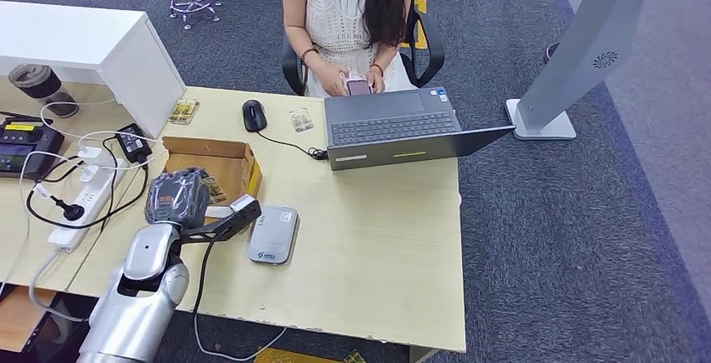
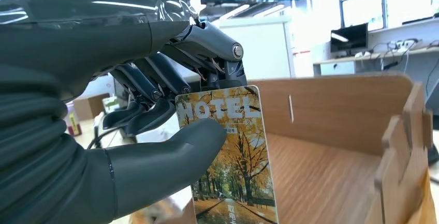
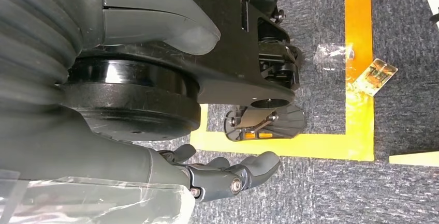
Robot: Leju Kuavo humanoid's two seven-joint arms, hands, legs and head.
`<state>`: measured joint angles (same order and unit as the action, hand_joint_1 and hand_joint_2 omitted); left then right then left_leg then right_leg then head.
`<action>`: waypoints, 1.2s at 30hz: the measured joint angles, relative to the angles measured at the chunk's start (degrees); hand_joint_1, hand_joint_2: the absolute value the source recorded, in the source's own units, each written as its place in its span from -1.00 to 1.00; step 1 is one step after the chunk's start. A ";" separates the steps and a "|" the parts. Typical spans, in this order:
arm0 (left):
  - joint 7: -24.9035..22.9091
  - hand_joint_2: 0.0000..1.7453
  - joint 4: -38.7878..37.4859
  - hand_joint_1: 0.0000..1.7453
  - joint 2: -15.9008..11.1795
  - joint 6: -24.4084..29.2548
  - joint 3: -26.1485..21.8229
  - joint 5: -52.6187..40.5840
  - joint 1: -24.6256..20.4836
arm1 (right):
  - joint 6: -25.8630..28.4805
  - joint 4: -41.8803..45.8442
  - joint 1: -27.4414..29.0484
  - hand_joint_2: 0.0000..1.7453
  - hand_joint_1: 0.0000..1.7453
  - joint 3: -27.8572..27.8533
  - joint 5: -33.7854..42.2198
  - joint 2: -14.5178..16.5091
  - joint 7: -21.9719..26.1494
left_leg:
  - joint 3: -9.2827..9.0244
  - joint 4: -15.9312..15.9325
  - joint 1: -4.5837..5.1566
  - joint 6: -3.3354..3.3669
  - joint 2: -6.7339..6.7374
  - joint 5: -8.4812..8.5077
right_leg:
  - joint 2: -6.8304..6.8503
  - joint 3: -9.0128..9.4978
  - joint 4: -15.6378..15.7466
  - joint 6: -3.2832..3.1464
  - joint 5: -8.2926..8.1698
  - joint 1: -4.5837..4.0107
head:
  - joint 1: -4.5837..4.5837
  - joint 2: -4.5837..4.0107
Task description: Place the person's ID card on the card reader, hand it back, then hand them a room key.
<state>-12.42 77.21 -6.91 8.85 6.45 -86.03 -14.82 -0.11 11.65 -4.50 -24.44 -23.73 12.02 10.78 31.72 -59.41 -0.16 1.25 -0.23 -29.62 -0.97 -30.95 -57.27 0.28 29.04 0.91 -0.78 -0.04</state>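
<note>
Left hand (image 2: pixel 155 131) noted pinching glossy hotel key card (image 2: pixel 233 157) between thumb and fingers, over corrugated cardboard box (image 1: pixel 220 162) on wooden bench (image 1: pixel 377 237). Advised: lift clear of box wall, grip kept firm. Smooth grey card reader (image 1: pixel 273 235) alongside. Right hand (image 3: pixel 207 175) hanging, fingers loosely curled, empty.

Yellow autumn-tree room key (image 2: pixel 233 157), grey card reader (image 1: pixel 273 235)

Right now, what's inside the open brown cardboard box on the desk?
The robot's left hand is over the brown cardboard box, pinching a HOTEL key card with an autumn-tree picture. The hand covers whatever else is inside.
</note>
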 joint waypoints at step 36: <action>-0.97 1.00 -7.21 -0.96 -0.57 -10.52 7.05 -3.38 -32.02 | -1.91 0.00 -0.13 1.00 -1.00 -0.07 -1.30 0.17 0.17 | 0.02 -0.07 0.01 0.00 0.06 0.01 | -0.10 -0.05 -0.03 -0.01 -0.09 0.01 | 0.00 0.00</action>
<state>-13.39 70.00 -7.48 -1.67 13.50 -89.42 -46.84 -2.03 11.65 -4.64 -24.51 -25.03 12.20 10.94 31.75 -59.48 -0.15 1.26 -0.16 -29.61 -1.07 -31.00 -57.30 0.26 28.94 0.92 -0.78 -0.04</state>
